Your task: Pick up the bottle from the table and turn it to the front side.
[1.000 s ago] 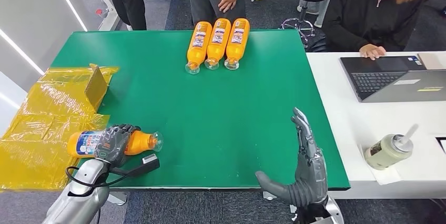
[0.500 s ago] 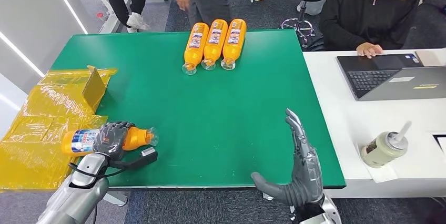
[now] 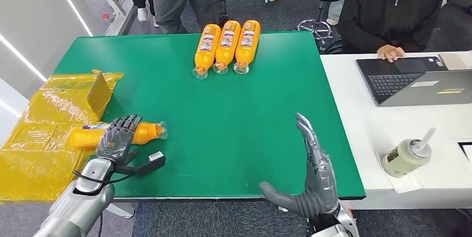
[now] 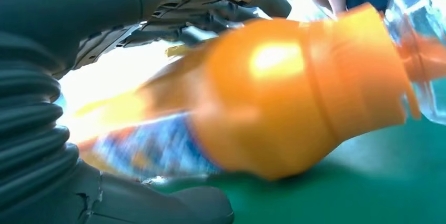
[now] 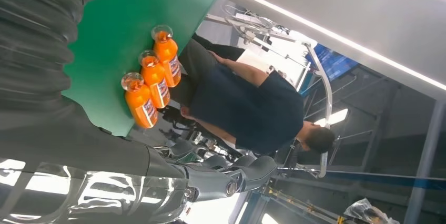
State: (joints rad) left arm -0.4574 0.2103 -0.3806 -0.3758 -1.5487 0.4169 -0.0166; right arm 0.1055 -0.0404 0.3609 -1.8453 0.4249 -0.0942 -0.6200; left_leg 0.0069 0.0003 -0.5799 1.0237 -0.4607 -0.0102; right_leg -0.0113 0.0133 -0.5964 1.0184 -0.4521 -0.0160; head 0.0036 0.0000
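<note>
Left hand (image 3: 116, 139): fingers lie over bottle (image 3: 142, 133), grasp unclear; wrap them fully before you lift.
Right hand (image 3: 313, 178): fingers released.

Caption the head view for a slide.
Left hand rests over a lying orange plastic bottle at the green table's edge; right hand open, raised.
</note>
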